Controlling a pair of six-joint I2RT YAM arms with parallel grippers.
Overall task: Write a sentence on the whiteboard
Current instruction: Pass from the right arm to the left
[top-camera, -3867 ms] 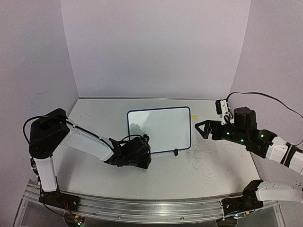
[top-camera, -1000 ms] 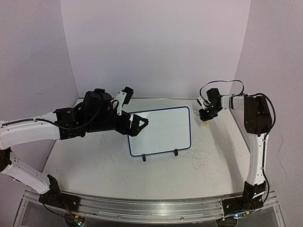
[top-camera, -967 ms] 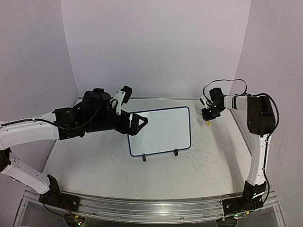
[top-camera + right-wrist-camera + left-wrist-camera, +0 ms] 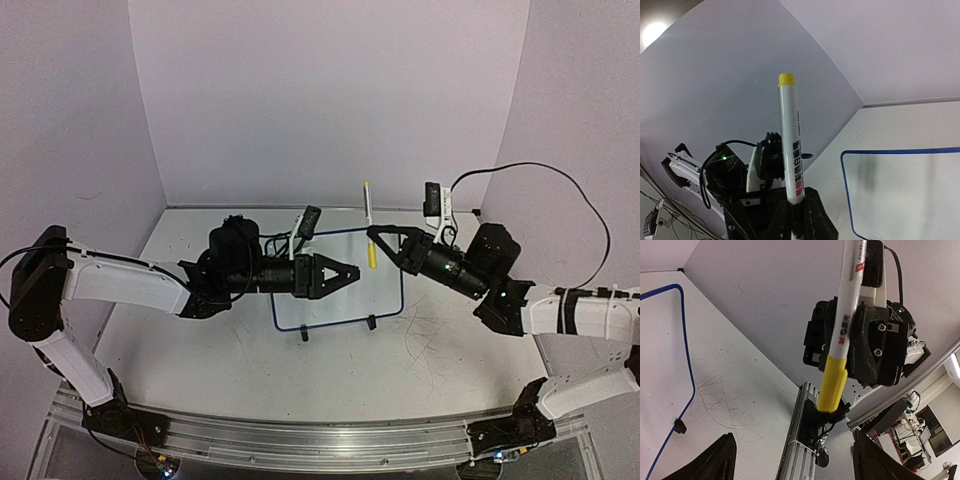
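Note:
The whiteboard point(image 4: 338, 303) stands at mid-table, its blue rim point(image 4: 688, 360) and blank white face point(image 4: 900, 190) in both wrist views. The sentence is out of view; I make out no writing on the board. My right gripper point(image 4: 376, 234) point(image 4: 798, 206) is shut on a white marker point(image 4: 367, 205) point(image 4: 790, 140), held upright above the board's right half with its yellow cap point(image 4: 372, 257) point(image 4: 833, 385) pointing down. My left gripper point(image 4: 352, 272) point(image 4: 794, 436) is open, fingertips just left of the cap and not touching it.
Two black clip feet point(image 4: 305, 335) point(image 4: 370, 322) hold the board's near edge. Grey scribble marks point(image 4: 430, 335) cover the tabletop to the right. A metal rail point(image 4: 300, 440) runs along the front edge; purple walls close in the back and sides.
My right gripper has lifted the marker from the table's back right and carried it over the board. My left gripper has swung right toward the cap, its jaws narrowing slightly.

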